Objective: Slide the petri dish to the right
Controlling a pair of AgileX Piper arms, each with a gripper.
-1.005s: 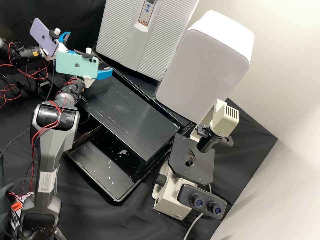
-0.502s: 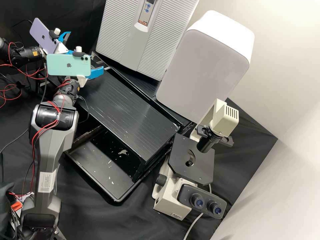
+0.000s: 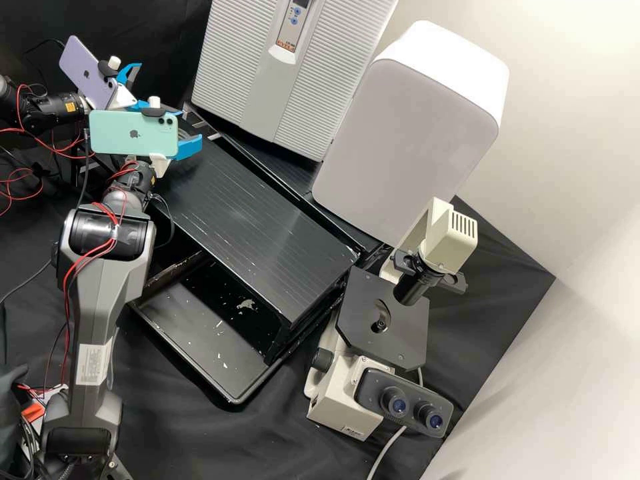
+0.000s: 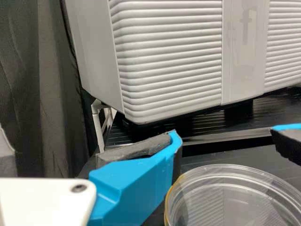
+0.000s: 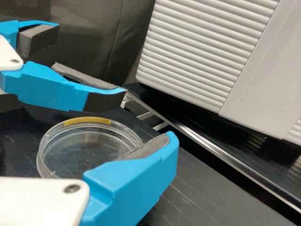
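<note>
A black cloth (image 3: 220,433) draped the whole bench, creased along the near edge. At the far side stood a tall white ribbed cabinet (image 3: 253,73), and right beside it, a smooth white rounded housing (image 3: 413,127), catching bright light! Left of centre sat a black ridged platform (image 3: 247,220), with a shallow black tray (image 3: 167,313) open at its near side, white flecks (image 3: 245,305) on the tray floor. A cream microscope (image 3: 340,400) stood near right, eyepieces facing us. A pale wall (image 3: 573,133) closed the right; a dark drape (image 3: 167,33) hung far left.
</note>
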